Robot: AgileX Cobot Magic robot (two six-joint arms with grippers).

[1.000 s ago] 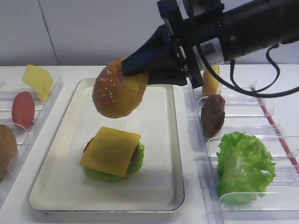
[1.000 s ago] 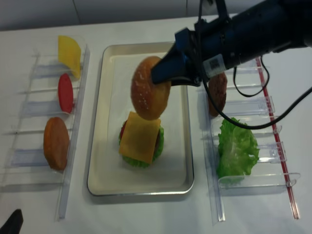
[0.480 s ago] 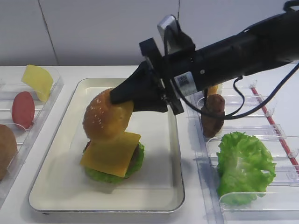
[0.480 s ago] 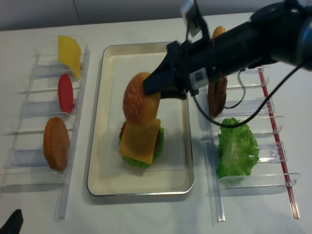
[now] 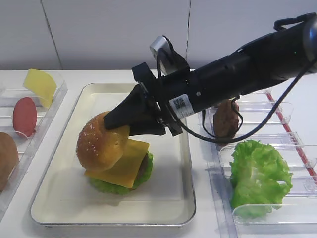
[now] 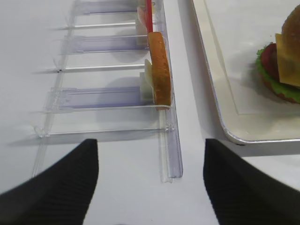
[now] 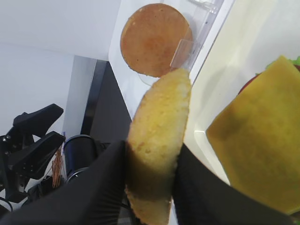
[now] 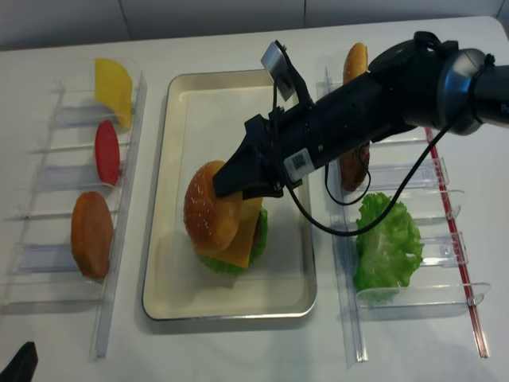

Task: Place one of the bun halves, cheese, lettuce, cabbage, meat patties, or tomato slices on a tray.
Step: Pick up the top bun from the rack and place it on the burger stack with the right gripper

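In the exterior high view, a seeded bun (image 5: 101, 145) is being held tilted by the right gripper (image 5: 130, 130), its jaws clamped on the bun's upper edge. The bun is being held above the left part of the cheese (image 5: 124, 161) topping a stack of patty and lettuce (image 5: 113, 186) on the tray (image 5: 168, 201). To the right, a patty (image 5: 226, 120) and a big lettuce leaf (image 5: 257, 174) are being kept upright in a clear bin (image 5: 297, 141). To the left, a cheese slice (image 5: 38, 86), a tomato slice (image 5: 24, 116) and a plain bun (image 5: 7, 158) are being kept in another bin.

In the right wrist view, the bun (image 7: 159, 136) is being seen edge-on, pinched between the two dark jaws, one on each face. The cheese (image 7: 262, 136) is lying to the right, and the plain bun (image 7: 154, 40) is standing in its bin beyond.

In the left wrist view, the left gripper (image 6: 151, 180) is being shown well above the desk (image 6: 93, 187), its jaws apart with nothing between them. The plain bun (image 6: 158, 70) is seen edge-on in the bin, and the tray's corner (image 6: 234, 136) with the stack is at the right.

In the realsense view, the bun (image 8: 211, 208) is being shown over the stack's left side, inside the tray (image 8: 179, 294), with the gripper (image 8: 238, 179) on its upper right.
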